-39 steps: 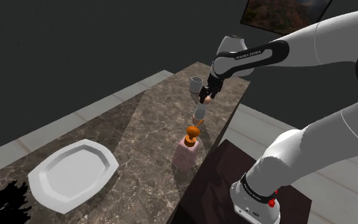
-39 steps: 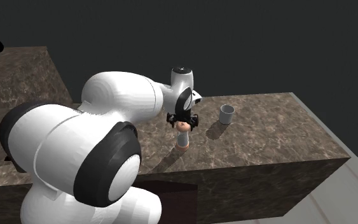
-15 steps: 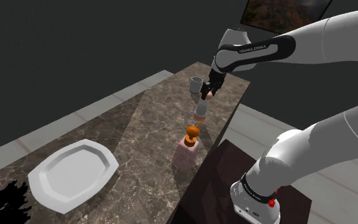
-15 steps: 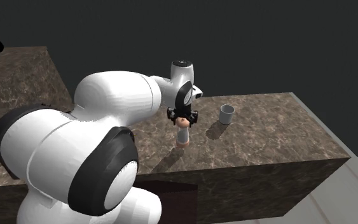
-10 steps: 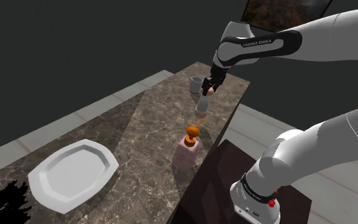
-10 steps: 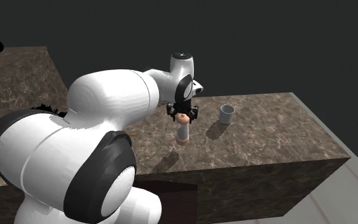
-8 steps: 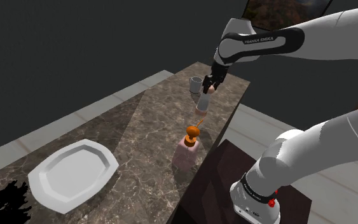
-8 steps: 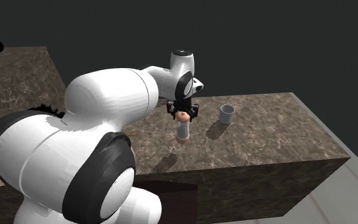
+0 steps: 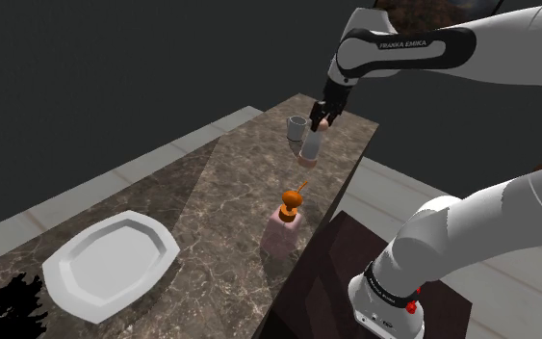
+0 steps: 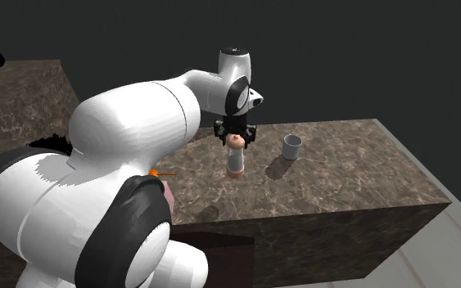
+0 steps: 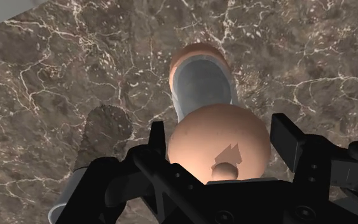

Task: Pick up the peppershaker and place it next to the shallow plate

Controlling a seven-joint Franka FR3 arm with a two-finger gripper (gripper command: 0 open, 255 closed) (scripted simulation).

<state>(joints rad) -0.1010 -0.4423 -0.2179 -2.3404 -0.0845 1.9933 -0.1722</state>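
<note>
The pepper shaker, a grey body with a tan rounded top and tan base, hangs upright above the dark marble counter near its far end. My gripper is shut on its top. In the second exterior view the shaker hangs below the gripper, clear of the counter. In the wrist view both black fingers clasp the shaker's round top. The shallow white plate, eight-sided, lies far off at the counter's near end, toward the shoulder view's lower left.
A small grey cup stands just beside the raised shaker. A pink bottle with an orange stopper stands by the counter's edge, between shaker and plate. The counter drops off toward the dark stand. Bare marble lies around the plate.
The gripper has risen with the shaker, which has come up off the counter and moved slightly toward the cup. Cup, bottle and plate have stayed put.
</note>
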